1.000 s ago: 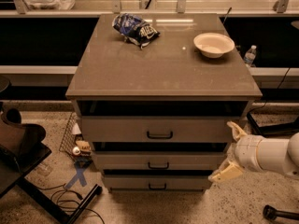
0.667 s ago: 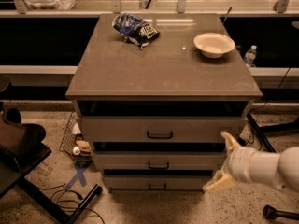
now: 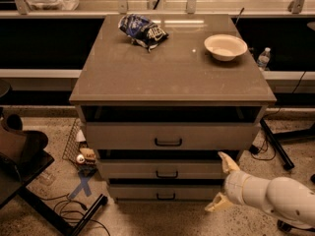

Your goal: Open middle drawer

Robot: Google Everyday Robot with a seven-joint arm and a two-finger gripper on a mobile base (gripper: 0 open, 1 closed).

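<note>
View: camera view, the only 1, looking down on the cabinet front.
Change: over the last 1 s the gripper (image 3: pixel 217 183) has slid left and a little lower. It has gone from off the cabinet's right edge to in front of the right end of the drawer fronts.
Middle drawer: the middle drawer (image 3: pixel 128 169) is the 2nd of 3 fronts, under the top drawer (image 3: pixel 123 135) and above the lowest drawer (image 3: pixel 133 192). It has not moved and looks shut.
Handle: the black bar handle (image 3: pixel 166 174) at the front's centre is untouched, with the gripper well to its right.
Meaning: the approach is under way and no pull has begun, so I judge the task to be at its start.
Gripper state: its 2 fingers (image 3: pixel 227 162) are spread wide, 1 above the other, with nothing between them.
Arm pose: the white forearm (image 3: pixel 283 200) enters from the lower right, roughly level, with the wrist pointing left at the cabinet. The upper fingertip sits at middle-drawer height and the lower one near the lowest drawer.
Next move (judgement): travel further left until the jaws straddle the bar.
Cabinet top: the chip bag (image 3: pixel 142 30) and bowl (image 3: pixel 225 46) are unmoved.
</note>
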